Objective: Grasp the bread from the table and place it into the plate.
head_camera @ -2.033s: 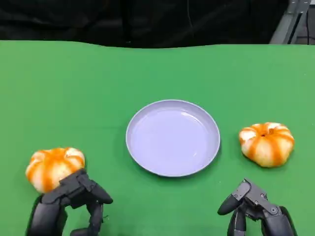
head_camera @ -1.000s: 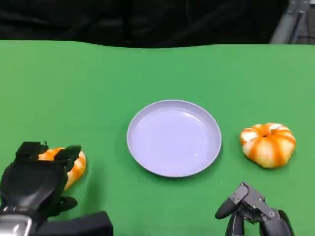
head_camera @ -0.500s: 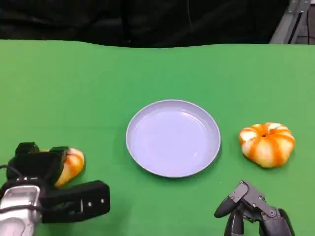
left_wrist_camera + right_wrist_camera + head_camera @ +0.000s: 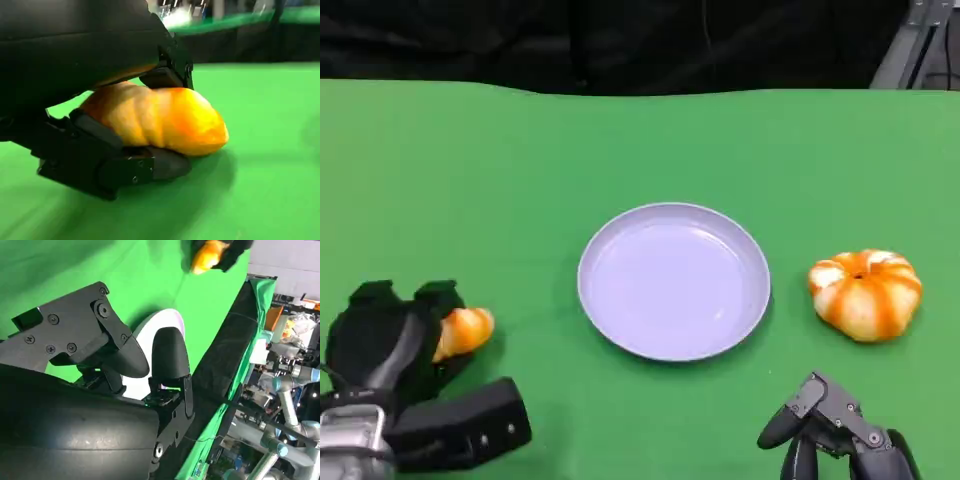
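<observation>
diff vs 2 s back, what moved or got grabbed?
The left hand went from beside the orange-and-white striped bread bun on the left to over it, and now grips it, fingers above and below, on the green table. The right hand, the lavender round plate and the striped bun on the right stayed put.

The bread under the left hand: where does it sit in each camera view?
Head view: bread at lower left, gripped by the left hand.
Left wrist view: centre of frame, between the fingers.
Right wrist view: small, at the top edge.
Shared landmark: the green table.
</observation>
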You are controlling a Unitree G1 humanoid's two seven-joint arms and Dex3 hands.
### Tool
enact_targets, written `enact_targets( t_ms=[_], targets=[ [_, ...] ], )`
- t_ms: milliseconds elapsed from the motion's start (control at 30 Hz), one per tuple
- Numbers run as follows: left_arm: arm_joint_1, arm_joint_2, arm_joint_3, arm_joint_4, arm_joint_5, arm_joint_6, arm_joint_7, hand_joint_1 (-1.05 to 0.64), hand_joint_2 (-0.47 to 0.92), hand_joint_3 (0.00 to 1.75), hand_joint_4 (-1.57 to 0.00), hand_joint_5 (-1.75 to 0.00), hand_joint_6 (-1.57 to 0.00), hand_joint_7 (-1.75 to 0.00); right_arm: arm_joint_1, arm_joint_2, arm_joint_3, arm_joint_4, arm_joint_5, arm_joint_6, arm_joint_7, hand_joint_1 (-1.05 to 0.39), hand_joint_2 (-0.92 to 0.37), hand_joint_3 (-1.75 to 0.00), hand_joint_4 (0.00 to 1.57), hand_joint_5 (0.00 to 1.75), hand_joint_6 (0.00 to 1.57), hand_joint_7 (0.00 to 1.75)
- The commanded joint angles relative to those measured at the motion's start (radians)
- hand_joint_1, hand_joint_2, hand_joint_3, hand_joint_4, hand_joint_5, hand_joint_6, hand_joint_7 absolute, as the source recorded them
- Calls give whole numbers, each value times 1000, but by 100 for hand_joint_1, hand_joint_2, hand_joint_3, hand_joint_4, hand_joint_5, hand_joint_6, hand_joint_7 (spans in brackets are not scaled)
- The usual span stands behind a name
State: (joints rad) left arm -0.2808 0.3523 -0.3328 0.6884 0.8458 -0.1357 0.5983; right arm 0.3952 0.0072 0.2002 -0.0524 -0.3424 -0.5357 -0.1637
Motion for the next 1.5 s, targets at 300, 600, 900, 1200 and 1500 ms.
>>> enact_targets(
  t_ms=[300, 600, 900, 1200, 1500],
  targets=[
    [6, 17, -21, -241, 21, -70, 123, -5, 15, 130, -105, -175, -87, -175, -15, -1, -1, -5, 29, 29, 7, -22, -65, -146, 82, 175, 49, 175],
    [-87, -65, -60, -255, -2, -163, 83, 0, 7, 150, -107, -175, -94, -166, -29, -6, -2, 2, 45, 37, 22, -22, -65, -146, 81, 175, 49, 175],
    [-213, -171, -116, -111, -16, -196, 53, -1, 7, 151, -105, -175, -87, -175, -38, -11, -2, 8, 50, 46, 27, -22, -65, -146, 82, 175, 50, 175],
    [-349, -262, -138, 35, -78, -117, -155, -9, 34, 97, -86, -161, -83, -103, -31, 5, 16, 2, 64, 46, 31, -23, -65, -149, 80, 175, 49, 175],
    [-399, -265, -200, -39, -125, 73, -655, -77, 92, 34, -1, -15, -3, -3, -37, -2, 6, 12, 68, 35, 31, -22, -65, -148, 79, 175, 48, 175]
  ],
)
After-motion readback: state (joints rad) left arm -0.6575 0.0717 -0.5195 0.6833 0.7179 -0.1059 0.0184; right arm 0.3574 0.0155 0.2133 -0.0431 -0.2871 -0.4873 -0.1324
